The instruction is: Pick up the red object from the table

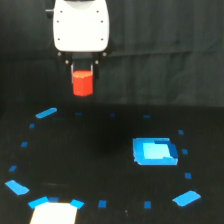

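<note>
- The red object (83, 83), a stubby red-orange block, hangs in the air between the two dark fingers (73, 68) of the gripper (83, 70), its upper end tucked up between them and its lower part showing below.
- The jaws stand closed against the block's top, one finger at each side, holding it clear of the table (100, 150).
- The block sits upright and looks centred under the gripper, with the dark curtain backdrop (165, 50) behind it and a plain gap of air between its underside and the black surface.
- The arm comes straight down from the top edge of the exterior view, its white wrist housing (81, 25) broad and rounded, the black fingers pointing downward beneath it.
- The gripper hangs over the far part of the table, toward the exterior view's left.
- A large bright blue patch (154, 151) lies on the table, well apart from the block, toward the exterior view's right and nearer the camera.
- Small blue tape squares (102, 204) dot the black surface in a loose ring, with slanted blue pieces (46, 113) at its corners; the nearest of these lies below and to the left of the held block.
- A pale, blue-edged shape (54, 211) sits at the bottom edge; it is too blurred to name.
</note>
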